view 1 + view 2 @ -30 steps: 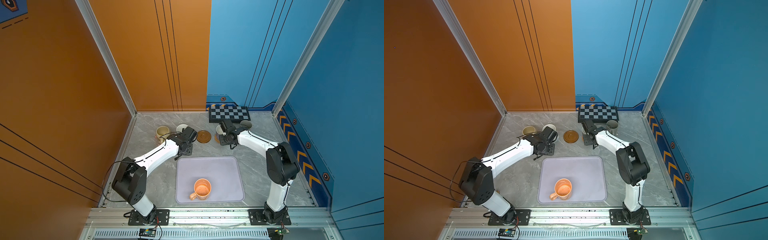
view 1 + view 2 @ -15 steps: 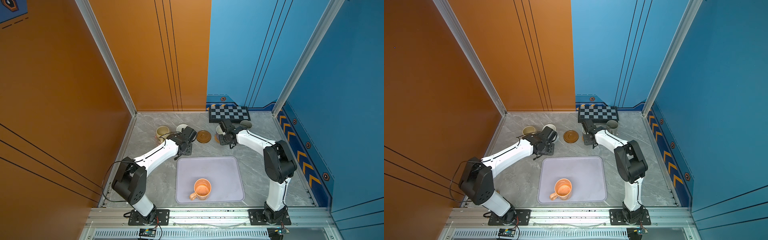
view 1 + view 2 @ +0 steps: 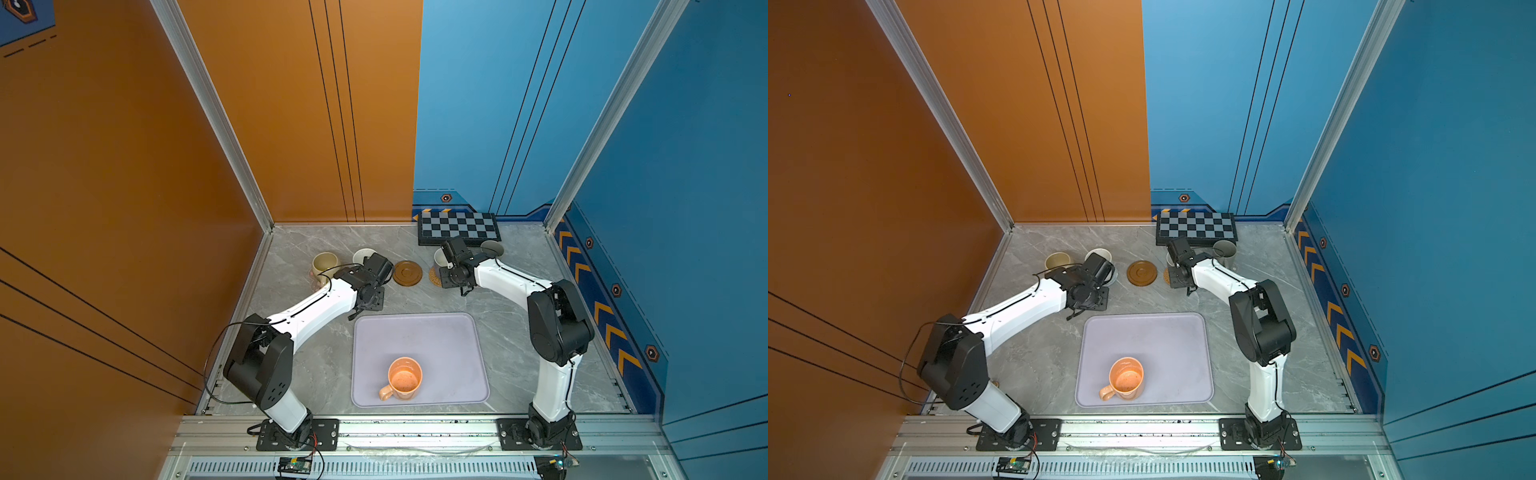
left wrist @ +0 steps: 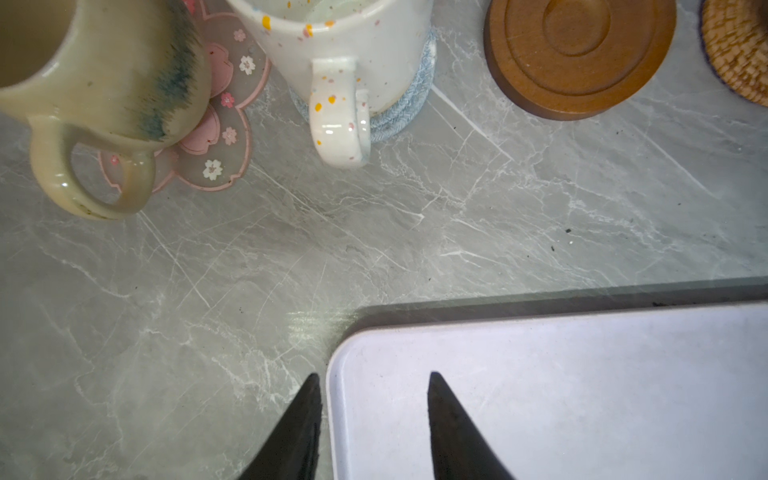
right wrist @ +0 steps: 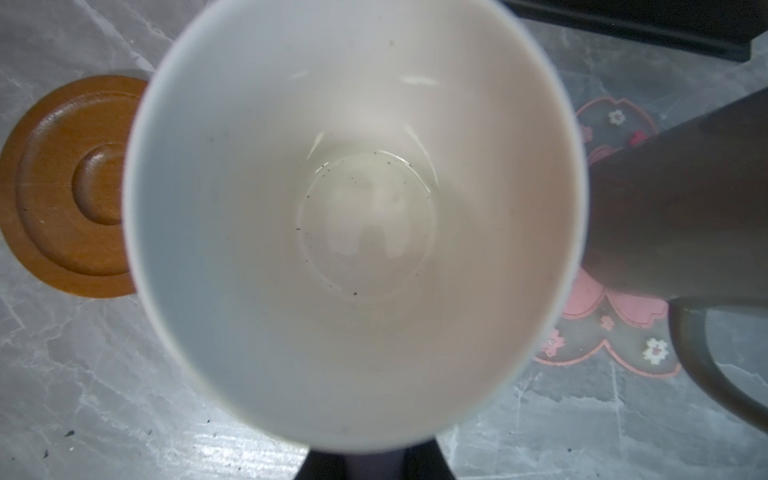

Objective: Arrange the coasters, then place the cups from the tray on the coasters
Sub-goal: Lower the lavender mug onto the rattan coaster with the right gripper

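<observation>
Far left of the back row: a glazed beige-yellow mug (image 3: pixel 325 262) sits on a pink flower-shaped coaster (image 4: pixel 216 137), handle towards the front.

Just beside it, a white mug with coloured speckles (image 3: pixel 362 254) stands on a pale blue-grey crocheted round coaster (image 4: pixel 399 116).

The left end effector (image 4: pixel 372 374) is in front of these two. It is empty, its fingers a moderate gap apart, over the far-left corner of the tray where that meets the grey marble desk (image 3: pixel 328 374).

Centre front: a large pale lavender rectangular tray (image 3: pixel 415 332). One orange-peach mug (image 3: pixel 404 378) stands upright near its front edge, handle to the left.

Behind the tray, a dark brown wooden disc coaster (image 3: pixel 407 272) lies bare.

Next comes a tan woven rattan coaster (image 3: pixel 434 276), partly hidden by the arm. A lavender mug with a white inside (image 5: pixel 357 208) is over it. Whether it rests there or hangs just above, I cannot tell.

The right end effector (image 5: pixel 368 457) is closed tight at this mug's near side. The contact itself is hidden under the rim.

Right again, a taller grey mug (image 3: pixel 492 248) stands on a second pink flower-shaped coaster (image 5: pixel 615 316).

A black-and-grey checkerboard (image 3: pixel 457 228) lies against the back wall.
</observation>
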`<action>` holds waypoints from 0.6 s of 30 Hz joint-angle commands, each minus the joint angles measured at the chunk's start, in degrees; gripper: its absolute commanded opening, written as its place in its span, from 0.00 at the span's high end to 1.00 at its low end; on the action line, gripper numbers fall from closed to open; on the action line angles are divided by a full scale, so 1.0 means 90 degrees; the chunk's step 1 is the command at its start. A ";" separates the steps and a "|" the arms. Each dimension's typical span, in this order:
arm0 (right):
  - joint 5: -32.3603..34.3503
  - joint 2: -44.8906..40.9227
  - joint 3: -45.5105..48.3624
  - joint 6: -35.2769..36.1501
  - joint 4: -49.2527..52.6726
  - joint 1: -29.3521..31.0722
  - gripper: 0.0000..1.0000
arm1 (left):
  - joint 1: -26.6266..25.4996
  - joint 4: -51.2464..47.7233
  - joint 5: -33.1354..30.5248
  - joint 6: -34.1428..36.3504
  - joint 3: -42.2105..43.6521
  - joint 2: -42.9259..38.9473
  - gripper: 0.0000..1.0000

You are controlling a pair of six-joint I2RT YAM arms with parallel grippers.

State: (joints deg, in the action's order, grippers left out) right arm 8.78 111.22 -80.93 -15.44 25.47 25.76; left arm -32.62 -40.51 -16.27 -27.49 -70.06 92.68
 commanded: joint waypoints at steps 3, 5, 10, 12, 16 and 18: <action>0.0003 -0.0203 0.0105 -0.0114 -0.0535 -0.0033 1.00 | 0.0021 -0.0098 0.0109 0.0010 -0.0009 -0.0041 0.57; 0.0031 -0.0217 0.0126 -0.0139 -0.0535 -0.0040 1.00 | 0.0021 -0.0097 0.0128 0.0017 -0.0008 -0.0054 0.57; 0.0053 -0.0253 0.0222 -0.0150 -0.0534 -0.0036 1.00 | 0.0024 -0.0100 0.0111 0.0017 -0.0019 -0.0058 0.57; 0.0032 -0.0258 0.0251 -0.0168 -0.0535 -0.0039 1.00 | 0.0020 -0.0098 0.0120 0.0009 -0.0027 -0.0056 0.57; -0.0013 -0.0215 0.0266 -0.0216 -0.0534 -0.0034 1.00 | 0.0011 -0.0101 0.0134 0.0007 -0.0058 -0.0041 0.57; -0.0018 -0.0189 0.0262 -0.0252 -0.0543 -0.0040 1.00 | 0.0004 -0.0099 0.0130 0.0024 -0.0072 -0.0049 0.57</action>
State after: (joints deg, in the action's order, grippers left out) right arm 8.71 111.22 -78.78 -16.49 23.77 25.76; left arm -32.62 -40.51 -16.25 -27.46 -70.06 92.68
